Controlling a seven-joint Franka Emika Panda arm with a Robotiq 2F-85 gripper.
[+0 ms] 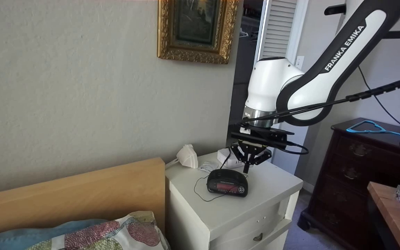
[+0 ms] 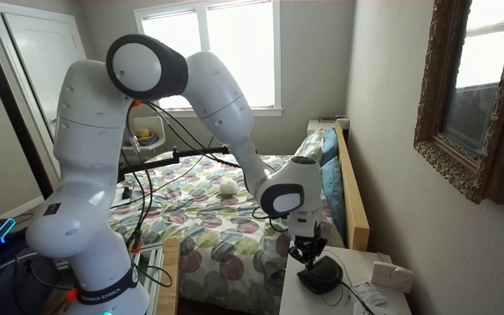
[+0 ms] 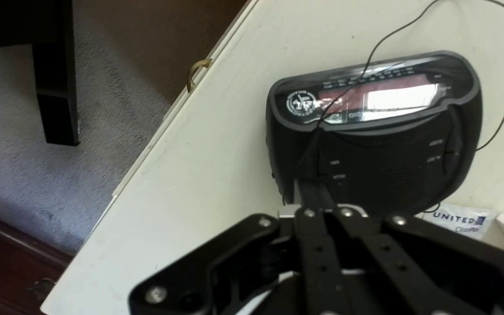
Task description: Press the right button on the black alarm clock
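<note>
Atop blk alarm clk [image 3: 379,151], only wrist vw shows lettering [image 3: 338,176].

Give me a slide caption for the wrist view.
Shut black two-fingered gripper pointing toward a rounded black plastic alarm clock on a flat-topped white nightstand.

A home bedroom: headboard [image 1: 82,191], nightstand [image 1: 269,187] (and dotted bedding [image 2: 210,238]).

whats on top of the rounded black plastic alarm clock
Pale printed labels; a thin dark wire crosses the front of the clock. The black jointed tool hides part of the top; what's beneath can't be seen.
</note>
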